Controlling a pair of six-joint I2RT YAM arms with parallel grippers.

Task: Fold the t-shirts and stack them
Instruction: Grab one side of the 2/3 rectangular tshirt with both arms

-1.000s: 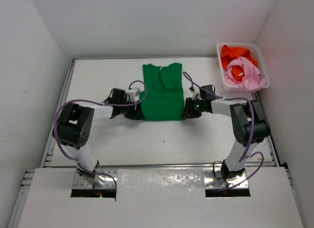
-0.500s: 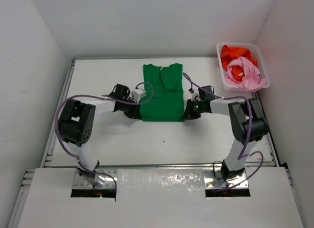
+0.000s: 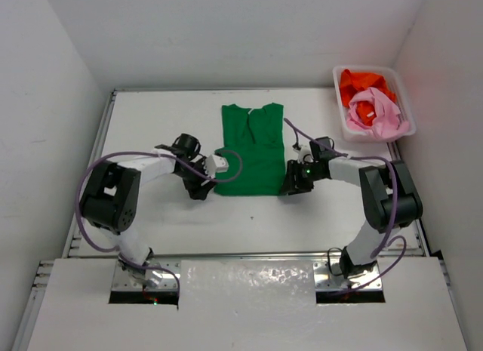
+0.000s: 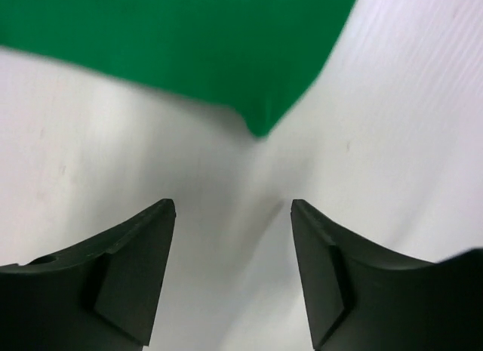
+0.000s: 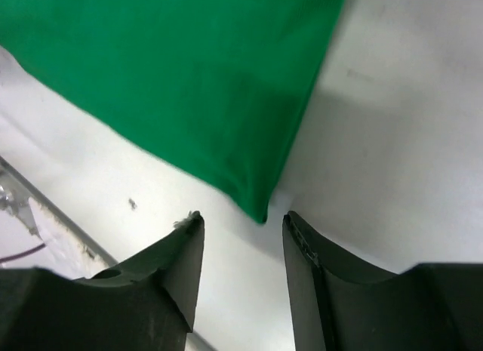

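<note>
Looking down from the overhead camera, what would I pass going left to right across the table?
left gripper → green t-shirt → right gripper → white basket

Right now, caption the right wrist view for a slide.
Right hand open over the table, the green shirt's corner lined up with the gap between its fingertips.

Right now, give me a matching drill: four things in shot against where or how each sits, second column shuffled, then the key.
1. green t-shirt
2. pink t-shirt
3. orange t-shirt
4. left hand

A. far half of the basket
B. open, empty, facing a shirt corner
C. lying flat on the table
D. near half of the basket

Pairs: 1-C, 2-D, 3-A, 4-B
</note>
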